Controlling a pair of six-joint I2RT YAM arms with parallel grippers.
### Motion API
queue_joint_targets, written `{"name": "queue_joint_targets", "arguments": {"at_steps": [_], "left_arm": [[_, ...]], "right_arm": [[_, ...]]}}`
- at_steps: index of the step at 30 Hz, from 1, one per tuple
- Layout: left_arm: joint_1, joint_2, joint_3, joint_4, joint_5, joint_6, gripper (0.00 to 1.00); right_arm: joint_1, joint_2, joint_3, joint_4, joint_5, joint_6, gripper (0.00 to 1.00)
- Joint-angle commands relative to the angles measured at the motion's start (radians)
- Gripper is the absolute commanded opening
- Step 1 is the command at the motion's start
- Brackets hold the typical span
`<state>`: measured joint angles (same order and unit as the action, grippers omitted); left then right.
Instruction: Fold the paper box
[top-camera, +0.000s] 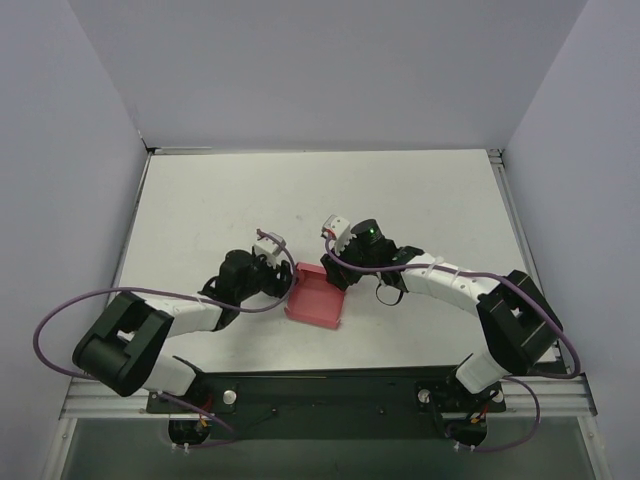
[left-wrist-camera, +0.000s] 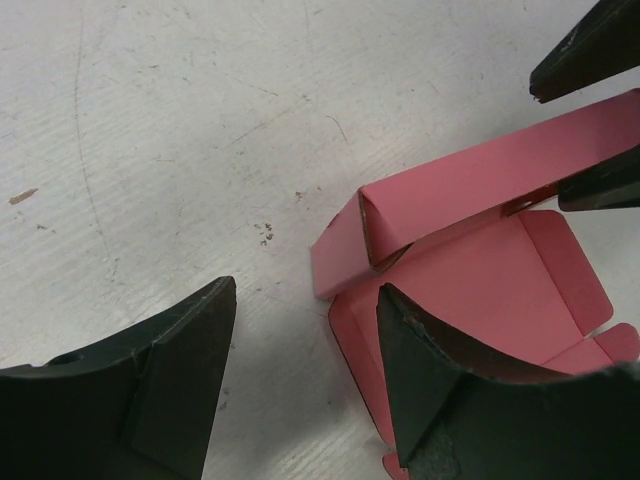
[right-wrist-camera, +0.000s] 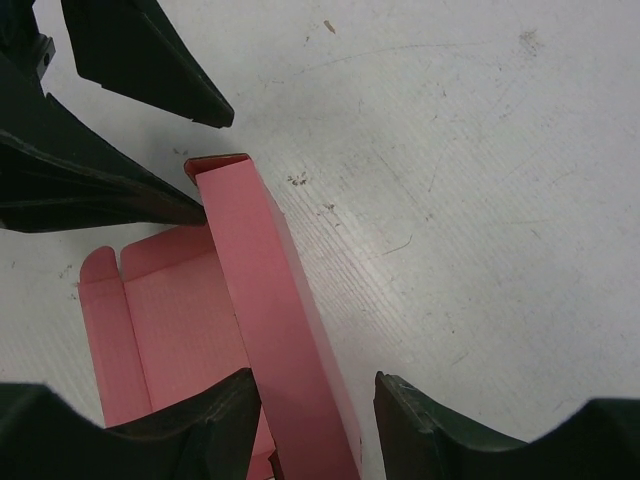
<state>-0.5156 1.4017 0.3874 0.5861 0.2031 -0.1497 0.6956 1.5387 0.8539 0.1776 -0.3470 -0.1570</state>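
Observation:
The paper box (top-camera: 314, 298) is a pink card piece lying open on the white table between both arms, with one long side wall folded up double. In the left wrist view the box (left-wrist-camera: 490, 290) lies to the right. My left gripper (left-wrist-camera: 306, 287) is open, its right finger (left-wrist-camera: 450, 390) over the base panel by the wall's end and its left finger over bare table. In the right wrist view my right gripper (right-wrist-camera: 317, 378) is open and straddles the raised wall (right-wrist-camera: 270, 300), with a gap on the outer side. From above, the left gripper (top-camera: 283, 270) and right gripper (top-camera: 337, 272) flank the box's far edge.
The white table (top-camera: 420, 200) is scuffed and enclosed by pale walls on three sides. A black base rail (top-camera: 330, 390) runs along the near edge. Purple cables (top-camera: 60, 320) loop beside both arms. The two grippers' fingers are very close to each other at the box.

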Motion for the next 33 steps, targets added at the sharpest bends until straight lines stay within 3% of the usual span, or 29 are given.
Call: {"name": "queue_joint_targets", "arguments": {"at_steps": [1, 28, 33], "left_arm": [[-0.035, 0.032, 0.018, 0.141, -0.001, 0.078, 0.67], [-0.173, 0.161, 0.042, 0.311, -0.148, 0.144, 0.22], [-0.204, 0.191, 0.039, 0.363, -0.195, 0.144, 0.2]], "right_arm": [[0.008, 0.012, 0.03, 0.037, -0.026, -0.013, 0.48], [0.005, 0.029, 0.033, 0.045, -0.052, 0.005, 0.43], [0.008, 0.034, 0.033, 0.049, -0.061, 0.013, 0.43]]}}
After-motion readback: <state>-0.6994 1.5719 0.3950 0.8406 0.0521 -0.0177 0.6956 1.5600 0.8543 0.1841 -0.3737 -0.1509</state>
